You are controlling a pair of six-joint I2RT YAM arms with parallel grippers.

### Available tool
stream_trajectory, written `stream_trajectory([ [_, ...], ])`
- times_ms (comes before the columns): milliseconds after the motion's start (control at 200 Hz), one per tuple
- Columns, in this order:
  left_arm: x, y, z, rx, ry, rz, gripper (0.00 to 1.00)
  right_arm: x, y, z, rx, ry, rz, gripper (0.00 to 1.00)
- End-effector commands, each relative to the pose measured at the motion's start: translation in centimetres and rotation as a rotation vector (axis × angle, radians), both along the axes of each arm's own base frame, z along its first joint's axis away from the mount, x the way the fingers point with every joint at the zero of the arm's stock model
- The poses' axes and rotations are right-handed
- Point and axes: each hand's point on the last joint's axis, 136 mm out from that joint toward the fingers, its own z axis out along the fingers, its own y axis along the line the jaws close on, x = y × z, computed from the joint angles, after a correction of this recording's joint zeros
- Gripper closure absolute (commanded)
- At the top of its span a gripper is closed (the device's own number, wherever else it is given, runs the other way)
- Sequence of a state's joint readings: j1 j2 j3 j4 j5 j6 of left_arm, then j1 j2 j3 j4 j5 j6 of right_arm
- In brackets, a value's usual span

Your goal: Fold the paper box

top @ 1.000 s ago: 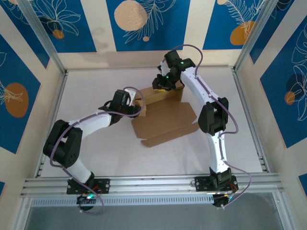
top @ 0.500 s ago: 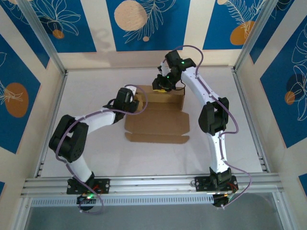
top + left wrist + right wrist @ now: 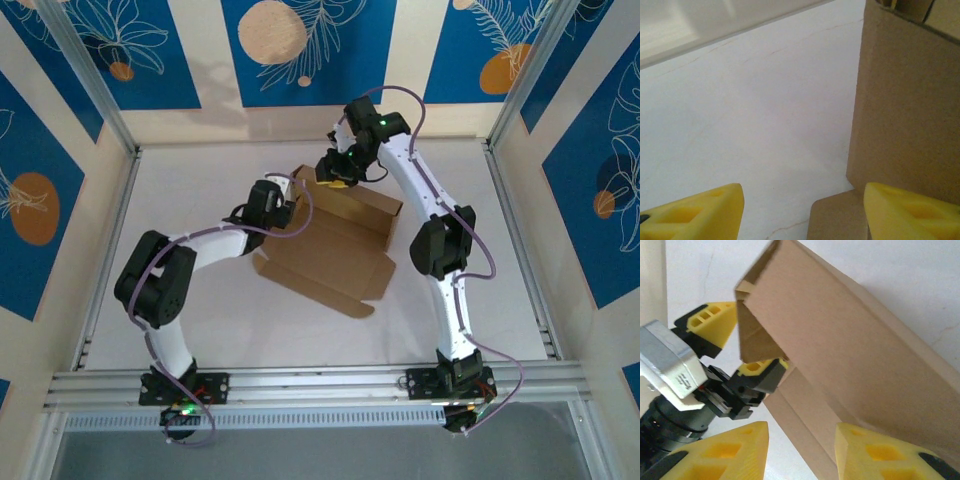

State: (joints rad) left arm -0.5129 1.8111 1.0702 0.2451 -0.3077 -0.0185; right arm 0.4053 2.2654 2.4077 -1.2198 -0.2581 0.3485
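**Both end effectors meet at the box's upper-left corner**

In the top view the box (image 3: pixel 335 250) sits mid-worktop (image 3: pixel 200 190), just above the centre of the frame and half formed. Its long axis runs from upper left to lower right, skewed against the frame edges. The back wall stands along the upper edge and a side flap stands at the left end. A short flap at the right end looks raised too. The base and the wide front panel lie flat, reaching toward lower centre. It is plain brown board, creased, with rounded flap corners; I can't make out any slots.

The left end effector (image 3: pixel 290 205) is at the box's left end, so the box lies to its right in the frame. In the right wrist view its yellow fingers (image 3: pixel 710 320) stand one on each side of the raised side flap, spread wide, with no pinch that I can see. Its own wrist view agrees: board just beside one finger, bare worktop across the gap.

The right end effector (image 3: pixel 335 180) hovers at the upper-left stretch of the back wall, with the box below it in the frame. Its jaws stand apart with the wall's edge outside them, not pressed onto it as far as I can tell.

The coming move likely turns on that corner, where flap meets wall. The left arm is nearer the flap and the right arm nearer the wall. The right end and front panel are unattended.
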Motion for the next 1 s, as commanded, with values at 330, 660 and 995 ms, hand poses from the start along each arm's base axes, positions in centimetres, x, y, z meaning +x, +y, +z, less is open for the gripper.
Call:
stream_trajectory([
  [330, 0.9, -1.7, 0.4, -0.006, -0.037, -0.049, 0.34, 3.8, -3.2, 1.9, -0.159, -0.214, -0.086, 0.60],
  [660, 1.7, -3.7, 0.4, -0.020, -0.068, -0.146, 0.31, 6.6, -3.5, -2.0, -0.171, -0.216, -0.037, 0.33],
  [995, 2.7, -6.5, 0.9, -0.047, -0.139, -0.289, 0.28, 3.7, 0.3, -5.1, 0.140, -0.006, 0.138, 0.31],
])
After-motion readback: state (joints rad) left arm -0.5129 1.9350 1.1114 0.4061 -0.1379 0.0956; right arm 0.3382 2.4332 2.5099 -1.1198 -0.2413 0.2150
